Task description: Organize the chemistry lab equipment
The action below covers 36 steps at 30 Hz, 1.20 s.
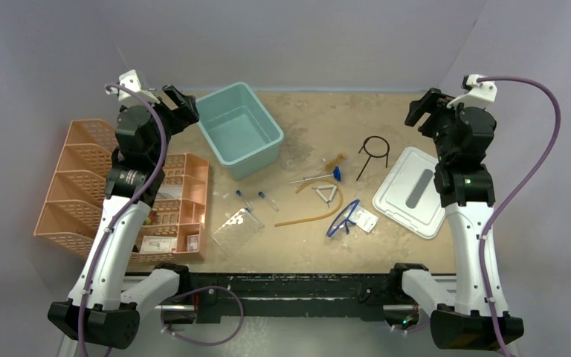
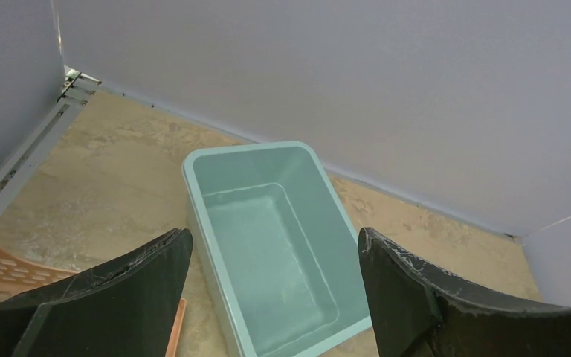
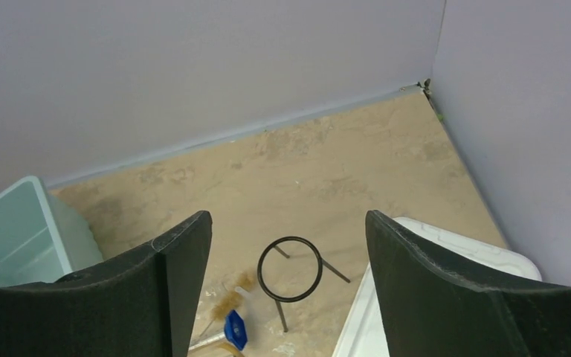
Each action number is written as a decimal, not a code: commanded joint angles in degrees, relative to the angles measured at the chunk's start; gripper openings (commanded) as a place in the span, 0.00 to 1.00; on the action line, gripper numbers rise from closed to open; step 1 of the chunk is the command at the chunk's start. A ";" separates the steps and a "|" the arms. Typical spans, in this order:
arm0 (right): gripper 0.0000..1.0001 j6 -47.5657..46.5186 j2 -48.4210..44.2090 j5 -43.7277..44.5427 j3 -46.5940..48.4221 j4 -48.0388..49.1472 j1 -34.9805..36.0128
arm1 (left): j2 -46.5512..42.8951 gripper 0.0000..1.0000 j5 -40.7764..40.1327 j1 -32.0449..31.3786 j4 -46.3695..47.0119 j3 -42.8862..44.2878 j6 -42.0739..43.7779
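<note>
The loose lab items lie mid-table in the top view: black wire ring stand [image 1: 375, 152], bristle brush [image 1: 334, 161], amber rubber tubing [image 1: 314, 214], white triangle [image 1: 327, 195], blue-framed safety glasses [image 1: 344, 217], two blue-capped tubes [image 1: 268, 200] and a clear rack [image 1: 236, 230]. My left gripper [image 1: 184, 105] is open and empty, raised near the teal bin [image 1: 238, 128]. My right gripper [image 1: 421, 106] is open and empty, raised at the back right. In the right wrist view the ring stand [image 3: 291, 269] and brush [image 3: 228, 302] show between the fingers, far below.
An orange mesh organizer [image 1: 82, 186] with small items in its tray stands at the left. The pale grey lid [image 1: 413, 191] lies at the right, beside the right arm. The teal bin [image 2: 268, 245] is empty. Grey walls enclose the table on three sides.
</note>
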 commanded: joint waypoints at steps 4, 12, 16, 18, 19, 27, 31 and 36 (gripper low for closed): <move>0.83 7.14 -2.29 -0.85 -3.89 3.52 0.66 | -3.41 0.84 -6.33 0.62 6.27 -2.73 -7.95; 0.86 12.36 -0.76 1.87 -8.37 -4.18 0.75 | -3.46 0.87 1.83 0.73 9.70 -8.28 -10.60; 0.89 14.94 6.55 3.22 -6.24 -12.14 0.69 | -2.38 0.87 7.42 0.79 13.10 -10.97 -13.50; 0.86 15.04 11.73 1.45 -3.97 -14.75 0.68 | -1.02 0.88 10.85 0.71 13.58 -10.94 -13.48; 0.83 14.78 14.22 0.17 -2.85 -15.51 0.68 | -0.23 0.88 12.09 0.72 13.63 -10.84 -13.55; 0.62 13.40 25.90 3.02 0.49 -14.17 0.68 | 2.96 0.85 18.00 0.68 14.26 -10.67 -14.37; 0.56 9.74 30.04 2.75 2.24 -13.68 0.68 | 4.37 0.83 20.39 0.41 14.26 -10.11 -14.26; 0.44 8.35 35.73 1.95 5.72 -15.23 0.74 | 7.11 0.82 22.08 -1.57 14.26 -9.30 -14.93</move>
